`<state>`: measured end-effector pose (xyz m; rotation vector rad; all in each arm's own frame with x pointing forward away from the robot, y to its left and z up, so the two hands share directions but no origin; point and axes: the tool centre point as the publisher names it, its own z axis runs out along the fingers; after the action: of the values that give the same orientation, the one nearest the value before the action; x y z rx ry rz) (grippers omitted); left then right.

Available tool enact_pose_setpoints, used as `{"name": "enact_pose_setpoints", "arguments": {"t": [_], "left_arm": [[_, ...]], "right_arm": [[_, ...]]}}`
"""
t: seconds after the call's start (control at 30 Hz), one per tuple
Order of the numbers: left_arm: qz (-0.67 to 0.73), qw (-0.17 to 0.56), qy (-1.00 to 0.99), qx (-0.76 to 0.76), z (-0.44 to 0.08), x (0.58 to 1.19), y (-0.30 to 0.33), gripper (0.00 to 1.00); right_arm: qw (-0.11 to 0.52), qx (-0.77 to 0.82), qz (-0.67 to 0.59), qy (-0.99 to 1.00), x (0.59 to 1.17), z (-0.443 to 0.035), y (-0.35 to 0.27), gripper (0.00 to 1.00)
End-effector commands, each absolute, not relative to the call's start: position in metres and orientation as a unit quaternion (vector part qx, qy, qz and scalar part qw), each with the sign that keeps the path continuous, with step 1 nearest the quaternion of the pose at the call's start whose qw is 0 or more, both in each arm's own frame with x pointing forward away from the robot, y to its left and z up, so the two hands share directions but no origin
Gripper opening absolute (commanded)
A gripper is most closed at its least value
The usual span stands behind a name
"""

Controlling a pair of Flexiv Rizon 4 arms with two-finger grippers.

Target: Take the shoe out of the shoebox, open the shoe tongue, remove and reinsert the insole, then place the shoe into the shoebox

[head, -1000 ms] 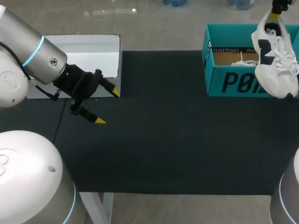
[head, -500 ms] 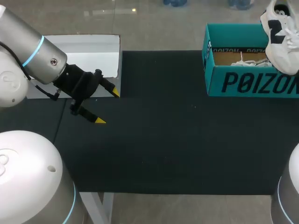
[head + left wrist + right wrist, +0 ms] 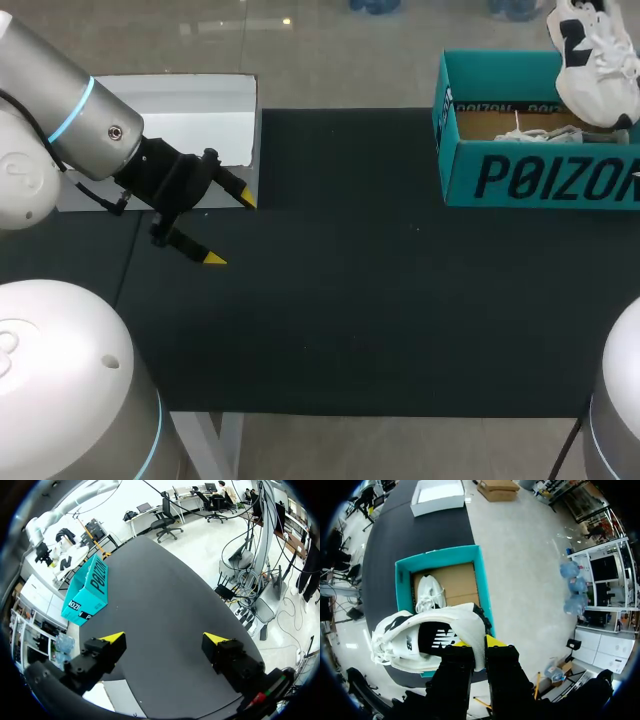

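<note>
**Right gripper** (image 3: pixel 479 642): fingers clenched on the heel end of the shoe (image 3: pixel 430 637), which hangs toe-down beneath them.

**Shoe** (image 3: pixel 592 60): white with dark panels, in the air and touching nothing but the fingers. In the head view it sits at 1 o'clock from the mat's centre, over the far right part of the box (image 3: pixel 520 178).

**Box** (image 3: pixel 440 557): teal, open-topped, at 2 o'clock on the mat. A second shoe (image 3: pixel 431 592) lies inside on the cardboard floor.

**Left gripper** (image 3: pixel 230 229): fingers spread, holding nothing, at 10 o'clock over the mat's left edge.

**Change:**
- A second ago the shoe hung in front of the box's near wall.
- It has since gone up and toward 12 o'clock, now clear of the rim.
- The left arm has not shifted.
- Judged: the final placing into the box is under way. Setting the shoe down in the box comes next.

**Edges and room:**
- The mat (image 3: pixel 350 300) lies bare between the left gripper and the box, from 9 to 3 o'clock.
- A white tray (image 3: pixel 200 105) borders the mat at 11 o'clock.
- The box's rim is the nearest obstacle under the shoe.
- The mat's right edge is out of view.
</note>
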<state>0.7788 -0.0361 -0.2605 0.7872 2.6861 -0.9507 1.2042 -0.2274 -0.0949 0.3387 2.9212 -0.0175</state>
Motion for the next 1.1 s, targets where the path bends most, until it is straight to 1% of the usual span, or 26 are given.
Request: {"name": "enact_pose_setpoints", "arguments": {"t": [0.03,0.53,0.6,0.67,0.8,0.97,1.1], "left_arm": [[-0.319,0.092,0.905,0.266,-0.261,0.779,-0.037,1.0],[-0.319,0.092,0.905,0.266,-0.261,0.779,-0.037,1.0],[-0.319,0.092,0.905,0.266,-0.261,0.779,-0.037,1.0],[-0.319,0.092,0.905,0.266,-0.261,0.779,-0.037,1.0],[-0.319,0.092,0.905,0.266,-0.261,0.779,-0.037,1.0],[-0.319,0.092,0.905,0.266,-0.261,0.779,-0.037,1.0],[-0.319,0.092,0.905,0.266,-0.261,0.779,-0.037,1.0]], "right_arm": [[0.037,0.115,-0.001,0.993,1.215,-0.09,-0.23,0.0],[0.037,0.115,-0.001,0.993,1.215,-0.09,-0.23,0.0],[0.044,0.167,0.014,0.985,1.211,-0.089,-0.228,0.0],[0.07,0.217,-0.022,0.973,1.208,-0.089,-0.225,0.0],[0.1,0.299,-0.017,0.949,1.203,-0.086,-0.211,0.0],[0.103,0.4,-0.003,0.911,1.202,-0.087,-0.2,0.0],[0.1,0.473,-0.019,0.875,1.201,-0.095,-0.197,0.0]]}}
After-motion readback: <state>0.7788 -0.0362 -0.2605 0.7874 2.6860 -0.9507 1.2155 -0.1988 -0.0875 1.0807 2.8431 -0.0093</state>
